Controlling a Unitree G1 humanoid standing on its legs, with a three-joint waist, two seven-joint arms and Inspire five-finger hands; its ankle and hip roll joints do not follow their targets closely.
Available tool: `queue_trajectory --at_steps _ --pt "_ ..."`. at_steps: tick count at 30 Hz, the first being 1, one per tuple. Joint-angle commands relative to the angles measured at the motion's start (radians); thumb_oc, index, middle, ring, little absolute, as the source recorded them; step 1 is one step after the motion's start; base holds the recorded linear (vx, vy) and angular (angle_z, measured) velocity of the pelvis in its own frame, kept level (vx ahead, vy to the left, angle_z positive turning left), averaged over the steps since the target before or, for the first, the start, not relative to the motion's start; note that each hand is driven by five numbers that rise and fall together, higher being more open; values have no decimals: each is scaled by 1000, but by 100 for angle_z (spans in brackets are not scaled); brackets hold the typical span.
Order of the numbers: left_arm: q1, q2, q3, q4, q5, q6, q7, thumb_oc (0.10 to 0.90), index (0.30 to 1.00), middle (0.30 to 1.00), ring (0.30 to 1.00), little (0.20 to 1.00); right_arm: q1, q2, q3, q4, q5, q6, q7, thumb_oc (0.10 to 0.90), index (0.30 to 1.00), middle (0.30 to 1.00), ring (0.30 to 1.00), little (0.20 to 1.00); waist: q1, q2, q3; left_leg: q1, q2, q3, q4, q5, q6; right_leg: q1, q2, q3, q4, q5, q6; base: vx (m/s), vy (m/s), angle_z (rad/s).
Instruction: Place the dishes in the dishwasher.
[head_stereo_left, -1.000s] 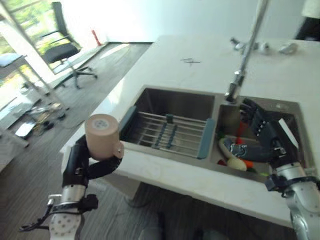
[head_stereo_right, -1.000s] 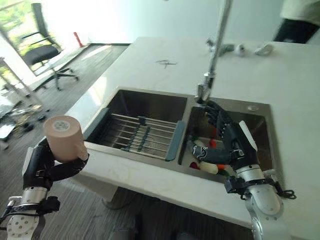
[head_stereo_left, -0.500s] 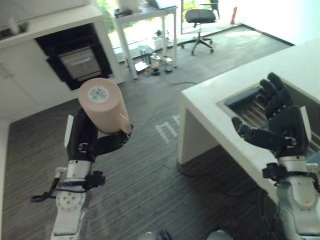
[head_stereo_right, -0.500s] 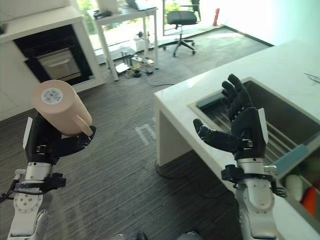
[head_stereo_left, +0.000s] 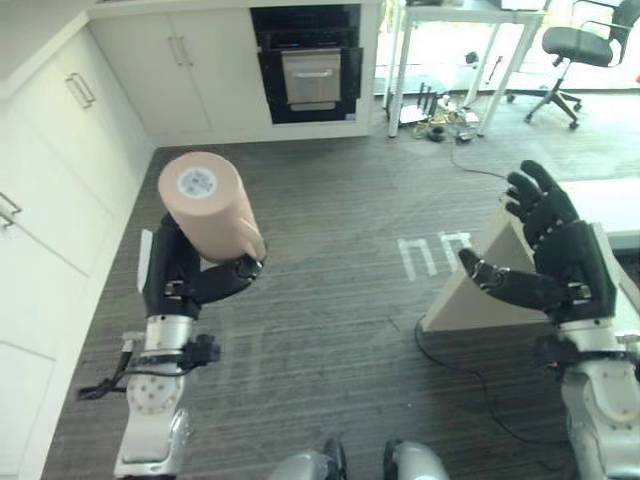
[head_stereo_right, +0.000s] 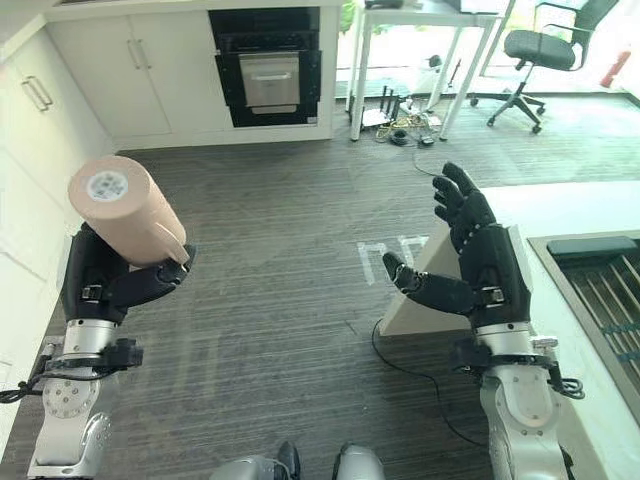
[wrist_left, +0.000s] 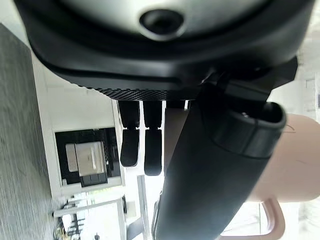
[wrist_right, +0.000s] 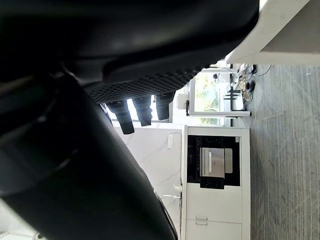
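With the view swung from the sink to the floor, the left hand (head_stereo_left: 178, 283) grips the pink mug (head_stereo_left: 206, 207) at nine o'clock, the right hand (head_stereo_left: 552, 262) is spread empty, and the dark appliance (head_stereo_left: 312, 66) at twelve is possibly the dishwasher.

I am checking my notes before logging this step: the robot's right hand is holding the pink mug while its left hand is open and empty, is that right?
Not quite: the hands are swapped. The left eye view shows the left hand curled round the pink mug, and the right hand open and empty, its fingers spread near the corner of the white counter.
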Motion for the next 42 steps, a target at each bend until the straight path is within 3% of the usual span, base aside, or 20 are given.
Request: queue_trajectory --at_steps 1,7,8,13,16,17,18,19,21,22,23,25,26,30,32,35,38,39,41,42 --pt "-54 63 53 -135 10 -102 7 400 300 300 300 300 -79 -14 -18 -71 37 -112 -36 800 900 900 900 900 -35 -10 -106 23 87 -63 46 -146 -98 74 25 11 -102 -2 53 14 -122 19" --pt "-49 71 61 -138 13 -99 19 400 300 300 300 300 -87 -15 -3 -68 35 -85 -46 800 900 900 900 900 -31 -6 -110 27 101 -64 46 -146 -107 82 34 6 -102 -21 43 2 -119 5" --pt "12 43 38 -166 76 -145 233 400 300 300 300 300 -22 21 -2 -117 70 -187 -130 800 900 900 900 900 -63 -13 -42 75 78 -36 46 -159 -94 103 80 87 -102 -54 16 -19 -121 -1" --pt "21 40 56 -180 73 -154 211 400 300 300 300 300 -3 22 -8 -132 57 -175 -117 800 900 900 900 900 -59 -19 -55 72 84 -41 46 -153 -102 96 99 98 -102 -56 8 5 -139 -1" --pt "30 44 71 -172 40 -161 200 400 300 300 300 300 2 -8 -24 -122 78 -174 -91 800 900 900 900 900 -57 -54 -49 105 67 0 46 -120 -112 97 80 96 -102 -53 -14 92 -219 2" --pt "32 42 72 -172 37 -169 187 400 300 300 300 300 3 -24 -36 -120 77 -171 -80 800 900 900 900 900 -46 -84 -19 63 79 25 193 -33 -145 110 64 94 -102 -52 -43 130 -338 11" --pt "35 35 77 -177 32 -162 177 400 300 300 300 300 0 -26 -42 -113 77 -167 -70 800 900 900 900 900 -43 -89 -6 13 90 25 316 -38 -146 111 62 88 -102 -45 -52 115 -271 19" --pt "39 29 79 -174 30 -159 168 400 300 300 300 300 -3 -24 -44 -104 73 -168 -63 800 900 900 900 900 -42 -83 0 -14 102 22 338 -36 -146 113 69 88 -102 -45 -54 120 -91 23" --pt "33 22 75 -163 12 -132 140 400 300 300 300 300 -20 -22 -38 -105 62 -136 -74 800 900 900 900 900 -41 -73 6 -35 127 44 256 -27 -143 123 85 89 -102 -54 -47 179 71 18" --pt "27 22 67 -160 8 -126 127 400 300 300 300 300 -34 -21 -31 -109 49 -120 -84 800 900 900 900 900 -39 -54 4 -43 153 84 90 10 -147 139 93 84 -102 -74 -36 264 217 12" --pt "28 24 63 -160 9 -129 123 400 300 300 300 300 -36 -20 -28 -111 46 -121 -76 800 900 900 900 900 -35 -41 6 -70 179 97 46 22 -153 153 99 80 -102 -88 -28 314 290 8" --pt "33 27 54 -162 0 -135 123 400 300 300 300 300 -20 -22 -30 -119 40 -128 -53 800 900 900 900 900 -35 -3 2 -148 243 86 46 43 -187 179 123 60 -102 -120 -19 294 223 19" --pt "41 31 53 -162 -13 -142 125 400 300 300 300 300 -6 -35 -36 -122 40 -137 -46 800 900 900 900 900 -20 17 3 -226 284 54 46 94 -211 216 142 70 -102 -140 -14 345 200 19" --pt "51 23 29 -145 14 -171 132 400 300 300 300 300 -17 -66 -19 -102 58 -151 -61 800 900 900 900 900 -1 23 -19 -254 286 15 46 91 -205 266 143 87 -102 -184 -10 397 238 -5" --pt "46 27 31 -132 22 -176 134 400 300 300 300 300 1 -51 -30 -101 73 -169 -34 800 900 900 900 900 -1 10 -34 -223 255 21 46 58 -188 294 107 83 -102 -195 14 379 224 -42" --pt "28 36 40 -143 -34 -136 66 400 300 300 300 300 25 -21 -36 -133 62 -173 -45 800 900 900 900 900 14 -10 -65 -198 206 10 46 32 -149 330 69 64 -102 -154 53 420 261 -19" --pt "7 46 18 -156 0 -128 41 400 300 300 300 300 16 -11 -30 -144 44 -171 -89 800 900 900 900 900 2 -16 -75 -147 151 -31 46 -12 -114 348 51 44 -102 37 87 330 237 34" --pt "-10 46 10 -158 0 -116 22 400 300 300 300 300 11 1 -26 -145 35 -166 -103 800 900 900 900 900 -2 -6 -78 -125 127 -54 46 -21 -95 334 57 44 -32 136 91 404 327 44" --pt "-27 44 -6 -151 20 -109 8 400 300 300 300 300 8 25 -11 -143 5 -164 -110 800 900 900 900 900 -7 8 -78 -95 102 -65 46 -44 -68 283 54 47 172 213 101 362 318 51" --pt "-32 44 -18 -146 35 -105 13 400 300 300 300 300 7 34 9 -139 -20 -163 -113 800 900 900 900 900 -19 30 -69 -59 98 -79 46 -62 -56 201 60 47 331 250 99 265 231 54"
